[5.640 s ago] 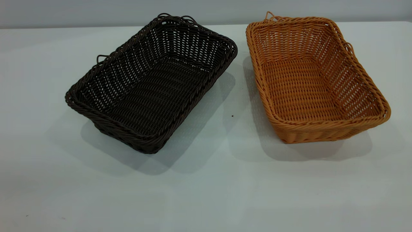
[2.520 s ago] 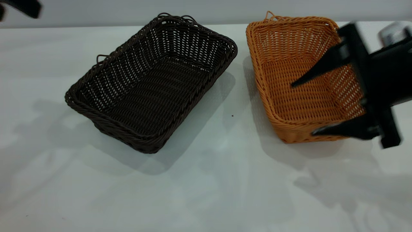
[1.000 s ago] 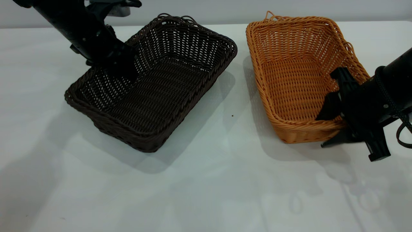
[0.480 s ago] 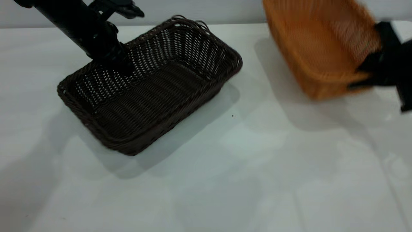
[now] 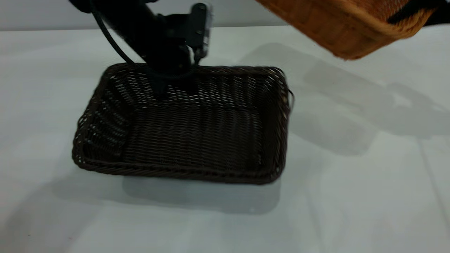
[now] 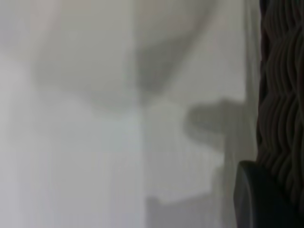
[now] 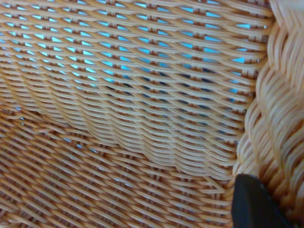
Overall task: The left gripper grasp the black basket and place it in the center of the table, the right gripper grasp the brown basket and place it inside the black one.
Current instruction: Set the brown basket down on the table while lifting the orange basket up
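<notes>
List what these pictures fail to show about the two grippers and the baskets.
- Left gripper: exterior view, its fingertips merge with the black basket far wall; the hold itself is not resolved.
- Right gripper: exterior view, nearly all cut off by the top right corner.
- Brown basket: exterior view, top edge crops most of it, leaving its underside and part of a wall.
- Left wrist view: blurred; only a strip of dark weave shows.

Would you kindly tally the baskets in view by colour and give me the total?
black basket: 1
brown basket: 1
Total: 2
</notes>
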`<state>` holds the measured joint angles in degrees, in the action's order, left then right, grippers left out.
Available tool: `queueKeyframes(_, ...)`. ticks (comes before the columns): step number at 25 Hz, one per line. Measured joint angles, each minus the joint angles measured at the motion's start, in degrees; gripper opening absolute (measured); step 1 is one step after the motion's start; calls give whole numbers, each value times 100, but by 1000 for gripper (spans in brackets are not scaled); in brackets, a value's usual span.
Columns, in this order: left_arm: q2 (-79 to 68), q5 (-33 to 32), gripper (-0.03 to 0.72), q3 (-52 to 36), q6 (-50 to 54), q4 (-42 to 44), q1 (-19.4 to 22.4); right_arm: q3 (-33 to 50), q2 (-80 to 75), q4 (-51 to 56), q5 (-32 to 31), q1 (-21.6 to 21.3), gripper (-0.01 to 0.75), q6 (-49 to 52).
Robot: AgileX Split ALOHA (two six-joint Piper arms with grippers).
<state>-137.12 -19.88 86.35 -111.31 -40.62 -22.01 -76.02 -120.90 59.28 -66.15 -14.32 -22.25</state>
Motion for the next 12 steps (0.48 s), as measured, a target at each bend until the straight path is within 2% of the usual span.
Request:
queueKeyframes(8, 0, 12, 92, 0, -481, -719, -173, -645, 0, 10, -43, 0, 65, 284)
queueKeyframes(10, 0, -40, 115, 0, -485, -932, -173, -724, 0, 10, -66, -1, 65, 326)
queueKeyframes(12, 0, -86, 176, 0, -480, -1099, -173, -813, 0, -8, -80, -1, 66, 403)
